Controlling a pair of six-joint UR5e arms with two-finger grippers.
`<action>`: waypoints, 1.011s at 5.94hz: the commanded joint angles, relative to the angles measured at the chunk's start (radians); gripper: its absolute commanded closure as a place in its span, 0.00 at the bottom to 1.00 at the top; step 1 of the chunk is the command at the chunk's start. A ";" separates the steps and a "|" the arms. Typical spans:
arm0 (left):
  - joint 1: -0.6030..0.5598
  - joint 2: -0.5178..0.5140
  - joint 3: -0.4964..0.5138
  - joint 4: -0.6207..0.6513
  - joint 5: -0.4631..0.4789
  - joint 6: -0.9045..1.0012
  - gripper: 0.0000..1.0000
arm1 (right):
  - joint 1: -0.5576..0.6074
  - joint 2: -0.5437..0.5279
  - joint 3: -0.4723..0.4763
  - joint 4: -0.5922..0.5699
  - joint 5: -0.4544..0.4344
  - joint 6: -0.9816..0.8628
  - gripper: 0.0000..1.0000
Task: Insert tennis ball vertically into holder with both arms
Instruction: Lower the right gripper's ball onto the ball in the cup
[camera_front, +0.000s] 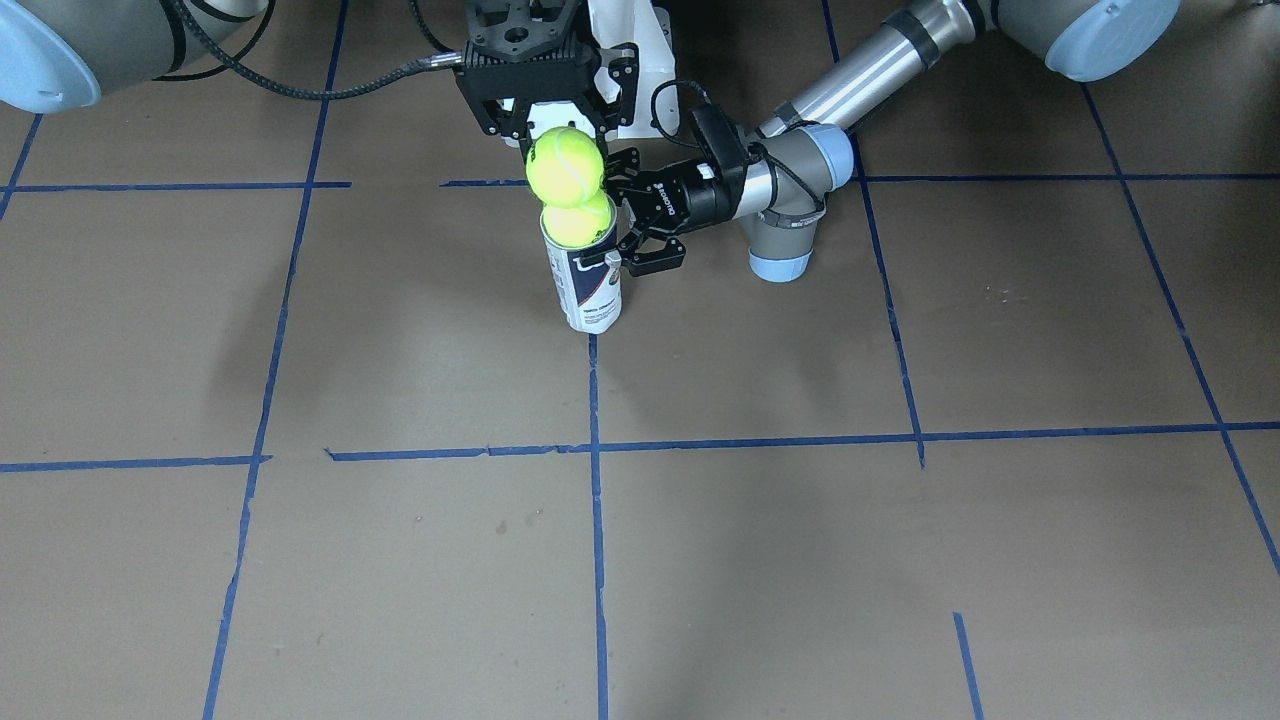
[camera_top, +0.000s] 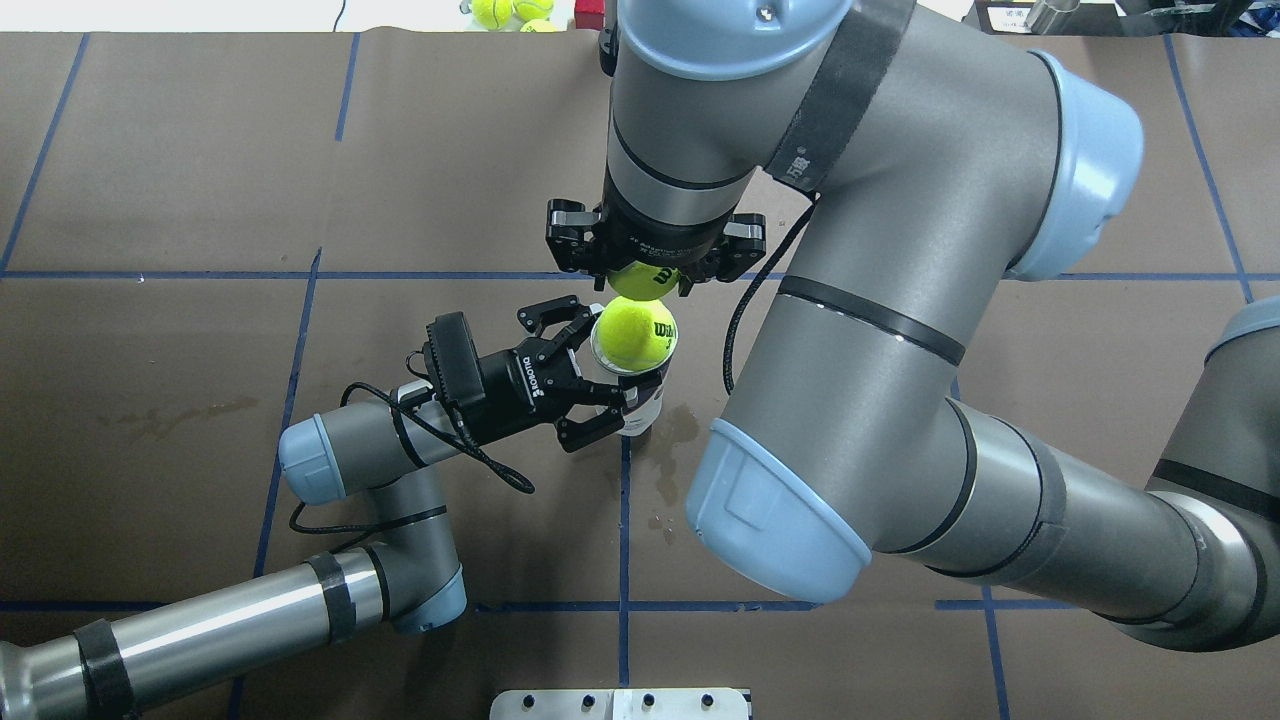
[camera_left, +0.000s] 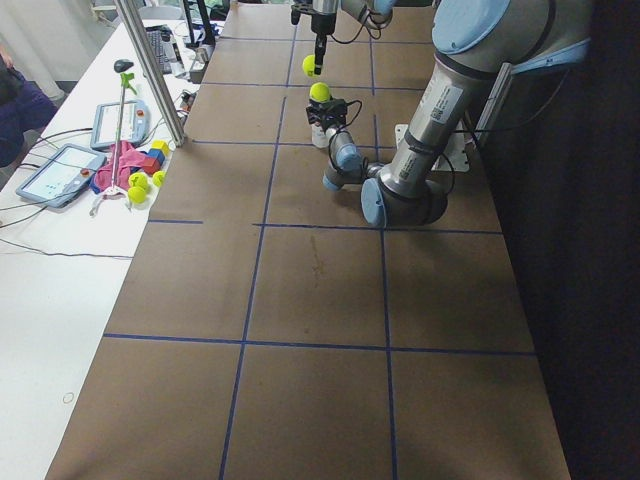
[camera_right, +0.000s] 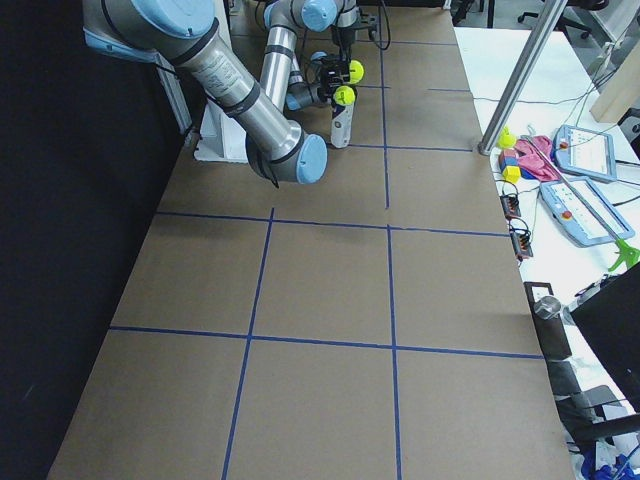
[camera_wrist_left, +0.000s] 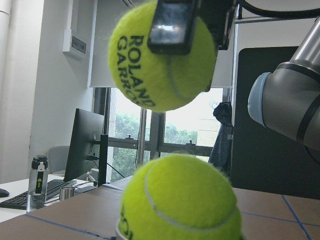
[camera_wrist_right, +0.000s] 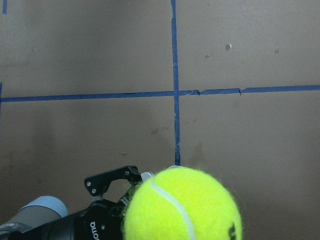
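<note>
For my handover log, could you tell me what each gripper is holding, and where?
Right gripper: upper tennis ball, pinched on opposite sides. Left gripper: tennis-ball tube, around its upper part.

Partly hidden inside the holder (camera_front: 592, 290)
Its label masks everything below the lower ball; the left wrist view crops its body

Brown table (camera_front: 400, 330) with blue tape lines (camera_front: 598, 560)

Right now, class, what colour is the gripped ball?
Yellow-green; the ball shows best in the left wrist view.
</note>
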 joint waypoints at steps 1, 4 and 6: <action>0.018 -0.001 0.015 -0.020 0.020 0.000 0.25 | -0.011 -0.006 -0.001 0.000 -0.003 -0.004 0.79; 0.021 -0.001 0.015 -0.023 0.020 -0.002 0.24 | -0.043 -0.006 -0.004 0.001 -0.038 -0.004 0.78; 0.021 0.001 0.015 -0.023 0.022 0.000 0.24 | -0.049 -0.008 -0.007 0.001 -0.041 -0.004 0.78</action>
